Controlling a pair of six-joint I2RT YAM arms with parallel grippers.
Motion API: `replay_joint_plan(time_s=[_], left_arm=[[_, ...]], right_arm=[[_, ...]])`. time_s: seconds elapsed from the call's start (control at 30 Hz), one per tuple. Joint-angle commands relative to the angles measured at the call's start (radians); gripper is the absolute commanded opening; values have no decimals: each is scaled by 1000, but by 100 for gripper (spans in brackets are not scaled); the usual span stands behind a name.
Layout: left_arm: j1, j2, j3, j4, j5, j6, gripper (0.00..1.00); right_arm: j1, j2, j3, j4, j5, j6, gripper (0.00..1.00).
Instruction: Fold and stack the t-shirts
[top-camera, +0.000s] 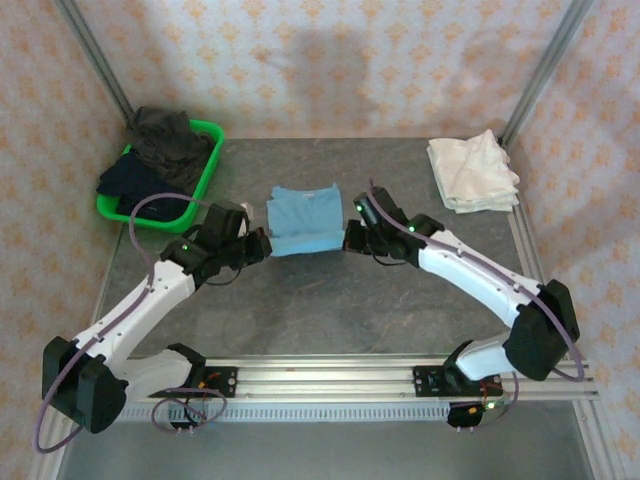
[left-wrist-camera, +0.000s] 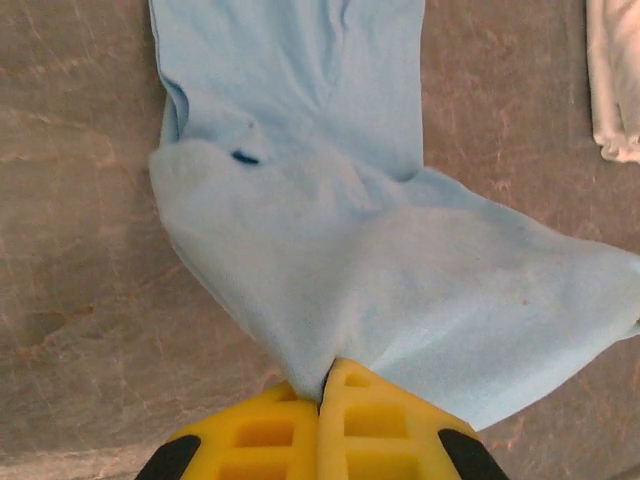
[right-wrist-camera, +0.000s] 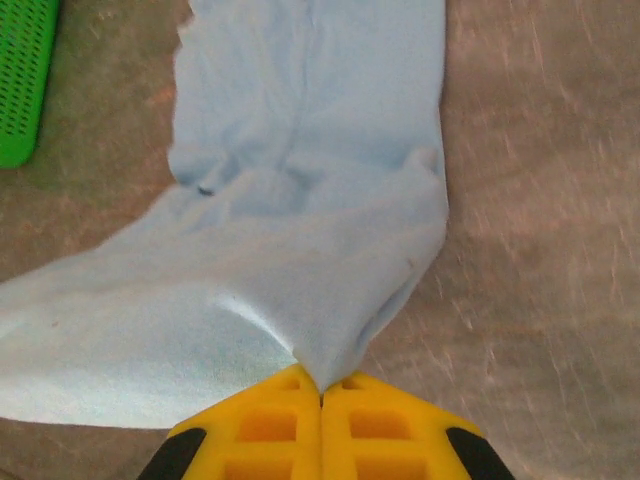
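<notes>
A sky-blue t-shirt (top-camera: 305, 220) lies folded in the middle of the grey table, its near edge lifted at both corners. My left gripper (top-camera: 262, 243) is shut on its near left corner; in the left wrist view the blue cloth (left-wrist-camera: 330, 260) runs into the closed yellow fingers (left-wrist-camera: 275, 435). On the other side, my right gripper (top-camera: 352, 236) pinches the near right corner, where the cloth (right-wrist-camera: 300, 270) disappears between the yellow fingertips (right-wrist-camera: 375, 420). A cream-white t-shirt (top-camera: 473, 172) sits folded at the back right; its edge (left-wrist-camera: 615, 80) is seen at the right of the left wrist view.
A green plastic basket (top-camera: 203, 181) with dark clothes (top-camera: 165, 140) stands at the back left; its rim (right-wrist-camera: 25, 80) appears at the left of the right wrist view. Metal frame posts rise at both back corners. The arm bases sit on a rail at the near edge.
</notes>
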Motion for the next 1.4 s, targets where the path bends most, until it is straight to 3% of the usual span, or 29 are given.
replay_joint_plan(time_s=[0.0,0.4,0.7,0.93,1.0,1.03,1.07,1.17,1.23,1.37], left_arm=[[36,67,86,-48,-71,9,0],[203,445,375,-47,27,69,0],[255,744,640,-110,95,89,0],[279,924,803,-174,76,109,1],[290,967,853,-199,75,114,14],[295,985,881,-213,76,118,19],[302,1004,905,-223,73,120,19],[315,1036,975,-260,65,132,31],[317,1037,1005,-278,46,137,46],[301,991,968,-258,36,150,46]], right_arm=[[-20,75,111,-64,73,-45,0],[-155,397,445,-92,9,-82,0],[-199,621,689,-150,-9,-104,0],[-222,828,916,-222,-27,-137,0],[-228,899,1005,-268,-22,-147,3],[-230,924,1040,-282,-17,-152,10],[-234,952,1076,-293,-13,-156,20],[-246,1020,1203,-358,0,-170,26],[-247,1033,1258,-393,26,-178,34],[-216,946,1132,-305,1,-193,35]])
